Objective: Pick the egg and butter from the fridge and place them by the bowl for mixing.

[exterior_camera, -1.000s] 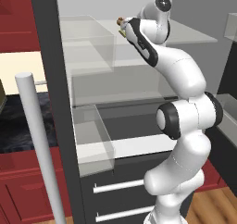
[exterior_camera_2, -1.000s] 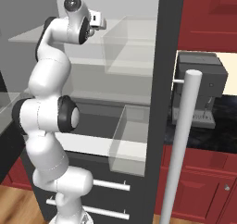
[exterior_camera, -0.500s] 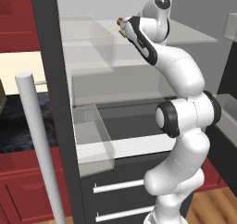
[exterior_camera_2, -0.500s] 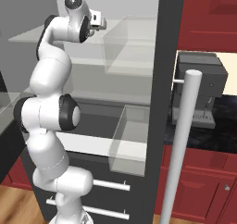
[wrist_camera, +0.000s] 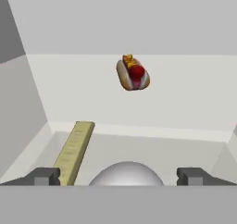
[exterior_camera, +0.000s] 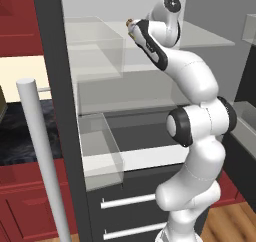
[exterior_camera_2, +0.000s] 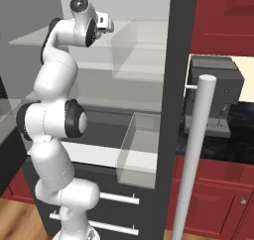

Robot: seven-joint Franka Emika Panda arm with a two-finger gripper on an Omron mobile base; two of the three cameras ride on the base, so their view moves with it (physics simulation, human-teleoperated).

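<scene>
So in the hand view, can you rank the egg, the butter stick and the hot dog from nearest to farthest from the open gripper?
1. Egg: lies midway between the fingertips of the gripper, at the bottom of the view.
2. Butter stick: beside the left fingertip, running away from the gripper across the fridge shelf.
3. Hot dog: plainly farthest, toward the back of the fridge, above the egg in the view.
</scene>
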